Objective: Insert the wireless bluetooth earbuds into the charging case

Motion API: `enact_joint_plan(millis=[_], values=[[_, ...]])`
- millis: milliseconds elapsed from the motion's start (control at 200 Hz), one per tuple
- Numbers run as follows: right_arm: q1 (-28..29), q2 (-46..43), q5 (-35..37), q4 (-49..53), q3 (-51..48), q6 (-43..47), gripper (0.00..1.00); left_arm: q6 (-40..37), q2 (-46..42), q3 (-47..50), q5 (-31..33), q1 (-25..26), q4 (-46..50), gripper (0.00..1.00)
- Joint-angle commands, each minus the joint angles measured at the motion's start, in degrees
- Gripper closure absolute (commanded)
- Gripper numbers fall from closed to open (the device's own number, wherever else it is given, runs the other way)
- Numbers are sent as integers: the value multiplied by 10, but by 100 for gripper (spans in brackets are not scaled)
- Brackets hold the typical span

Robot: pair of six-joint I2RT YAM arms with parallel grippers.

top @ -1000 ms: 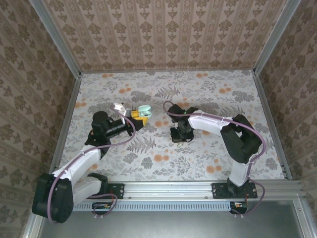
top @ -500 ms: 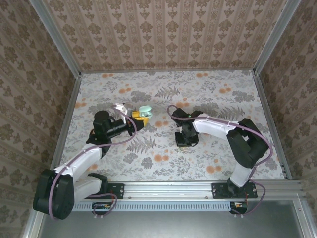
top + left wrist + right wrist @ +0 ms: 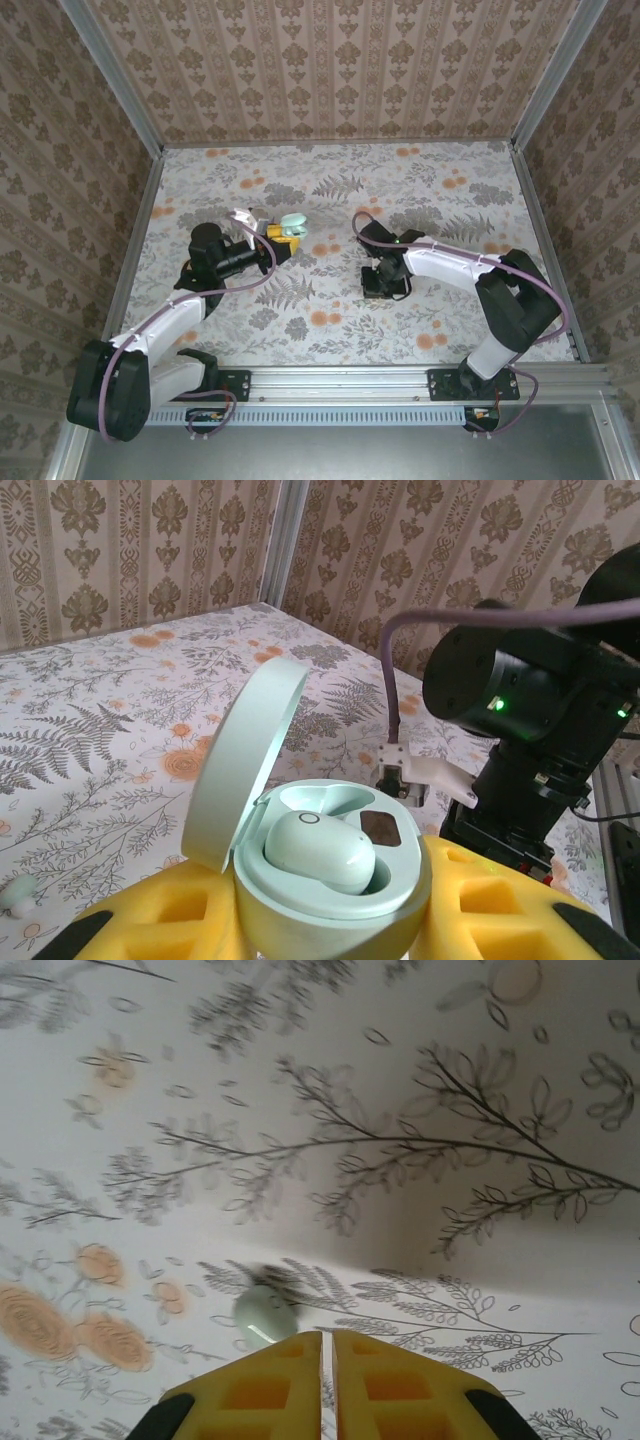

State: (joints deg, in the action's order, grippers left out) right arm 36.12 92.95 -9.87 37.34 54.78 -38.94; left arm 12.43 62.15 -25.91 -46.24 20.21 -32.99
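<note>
The floral table [image 3: 430,190] is boxed in by patterned walls [image 3: 330,70], and little else lies on its printed ferns and orange blooms. From the left wrist camera, the dark bulk of the right arm [image 3: 540,710] with its purple cable [image 3: 393,680] stands beyond the charging case [image 3: 335,880]. A small pale object [image 3: 18,895] sits on the table at the lower left edge, too small to identify. The left gripper [image 3: 283,236] pinches the mint charging case [image 3: 292,225] between its yellow pads [image 3: 490,905], holding it off the table left of centre. The lid [image 3: 245,770] is swung open and stands upright on the left. One seated earbud [image 3: 320,850] fills a socket inside, and the hollow beside it [image 3: 340,800] shows a dark patch low on its wall. The right gripper [image 3: 385,285] sits low over the table, well apart from the case and to its right. In the right wrist view its yellow fingers [image 3: 260,1390] are pressed together with only a thin seam between them and nothing caught there. The loose earbud [image 3: 264,1315], blurred and pale green, rests on the table just beyond the tip of the left-hand finger, slightly left of the seam. It looks close to that tip, though contact cannot be judged.
</note>
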Motion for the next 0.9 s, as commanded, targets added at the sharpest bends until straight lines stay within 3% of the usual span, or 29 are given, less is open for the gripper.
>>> enact_joint_plan(millis=[0, 380, 895], values=[[-6, -18, -21, -40, -34, -36, 88, -6, -14, -14, -7, 4, -12, 100], [-6, -9, -34, -107, -65, -59, 84, -5, -26, -7, -1, 9, -4, 100], [-1, -7, -32, -89, -38, -40, 84, -11, -33, -4, 7, 12, 4, 100]])
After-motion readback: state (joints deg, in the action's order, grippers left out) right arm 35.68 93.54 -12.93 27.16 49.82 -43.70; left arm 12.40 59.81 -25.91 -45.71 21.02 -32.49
